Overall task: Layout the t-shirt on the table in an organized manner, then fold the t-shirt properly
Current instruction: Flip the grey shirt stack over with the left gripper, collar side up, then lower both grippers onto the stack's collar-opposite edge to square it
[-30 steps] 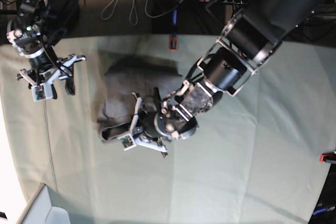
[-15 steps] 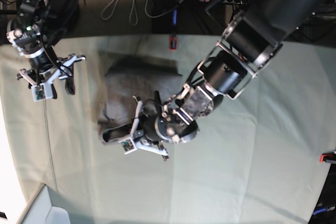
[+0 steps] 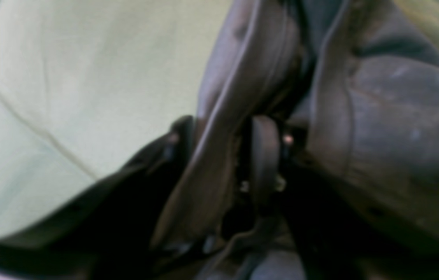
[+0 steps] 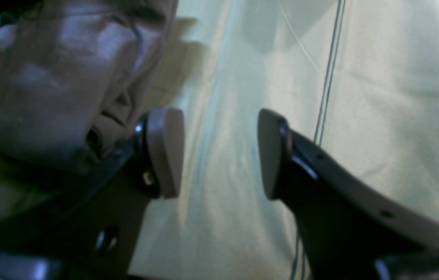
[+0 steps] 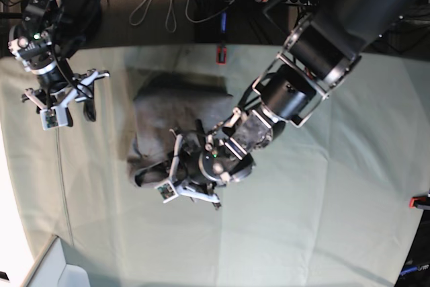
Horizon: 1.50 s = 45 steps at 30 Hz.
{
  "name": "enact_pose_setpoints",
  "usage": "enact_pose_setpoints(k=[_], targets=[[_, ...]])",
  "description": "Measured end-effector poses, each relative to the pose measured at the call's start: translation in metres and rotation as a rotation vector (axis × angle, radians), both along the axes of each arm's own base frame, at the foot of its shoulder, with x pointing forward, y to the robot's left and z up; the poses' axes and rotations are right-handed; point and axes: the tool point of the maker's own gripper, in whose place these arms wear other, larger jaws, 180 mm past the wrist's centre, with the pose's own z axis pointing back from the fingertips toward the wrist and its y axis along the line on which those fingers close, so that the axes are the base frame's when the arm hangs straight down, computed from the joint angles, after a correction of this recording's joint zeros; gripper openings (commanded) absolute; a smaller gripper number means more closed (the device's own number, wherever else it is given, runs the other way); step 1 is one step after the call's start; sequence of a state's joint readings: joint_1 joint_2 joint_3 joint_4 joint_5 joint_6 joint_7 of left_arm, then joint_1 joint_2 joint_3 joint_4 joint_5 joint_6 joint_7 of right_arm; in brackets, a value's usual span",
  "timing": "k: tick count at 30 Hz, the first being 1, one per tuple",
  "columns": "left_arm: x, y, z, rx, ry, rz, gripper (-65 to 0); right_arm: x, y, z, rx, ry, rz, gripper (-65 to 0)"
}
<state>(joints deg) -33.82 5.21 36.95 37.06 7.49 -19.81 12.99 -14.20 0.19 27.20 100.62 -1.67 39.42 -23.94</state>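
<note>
One folded, soft dark t-shirt (image 5: 168,115) on creased table (image 5: 322,220).

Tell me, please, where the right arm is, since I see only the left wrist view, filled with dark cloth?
Observer: The right pincer hovers over the bare table, apart from the t-shirt.
Operator: Is it holding anything?
Observer: No; its own wrist view shows the pads standing apart with only table between them.
Operator: How does the shirt lie?
Observer: Folded into a compact bundle, not spread flat; the left pincer is at its lower edge in the base view.
</note>
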Motion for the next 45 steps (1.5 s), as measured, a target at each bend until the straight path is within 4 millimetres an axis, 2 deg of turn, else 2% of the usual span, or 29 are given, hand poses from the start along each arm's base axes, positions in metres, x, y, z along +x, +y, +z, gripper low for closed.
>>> enact_pose_setpoints(k=[2,8,13,20,22,25,27,30,34,38,42,45], targets=[[0.001,0.001,0.001,-0.001,-0.004,0.002,-36.4,0.000,0.000,0.000,0.000,0.000,0.000,-34.4],[0.003,-0.002,0.006,-0.007,-0.019,-0.003,-35.8,0.000,0.000,0.000,0.001,0.000,0.000,-34.4],[0.009,-0.011,0.029,-0.041,-0.072,-0.020,-35.7,0.000,0.000,0.000,0.001,0.000,0.000,-34.4],[0.021,-0.003,0.066,-0.069,-0.184,-0.037,-35.7,0.000,0.000,0.000,0.001,-0.001,0.000,-34.4],[0.019,0.003,0.070,-0.050,-0.186,-0.026,-36.0,0.001,0.000,0.001,0.001,-0.002,-0.001,-34.4],[0.016,0.038,0.068,-0.047,-0.127,0.103,-36.0,0.001,0.000,0.001,0.001,-0.002,-0.001,-34.5],[0.013,0.078,0.061,-0.062,-0.074,0.246,-36.1,0.001,0.002,0.000,0.006,-0.003,-0.001,-36.3],[-0.008,0.145,0.045,-0.102,-0.003,0.481,-36.1,0.003,0.026,-0.003,0.037,0.003,0.042,-46.8],[-0.051,0.201,0.021,-0.120,0.057,0.659,-36.1,0.012,0.067,-0.002,0.083,-0.010,0.129,-64.4],[-0.087,0.213,0.003,-0.123,0.108,0.710,-36.2,0.031,0.098,0.000,0.155,-0.039,0.180,-65.0],[-0.109,0.215,-0.010,-0.110,0.148,0.716,-36.2,0.036,0.103,-0.016,0.170,0.007,0.181,-65.0],[-0.120,0.214,-0.018,-0.102,0.173,0.717,-36.2,0.032,0.103,-0.029,0.191,0.040,0.176,-65.0]])
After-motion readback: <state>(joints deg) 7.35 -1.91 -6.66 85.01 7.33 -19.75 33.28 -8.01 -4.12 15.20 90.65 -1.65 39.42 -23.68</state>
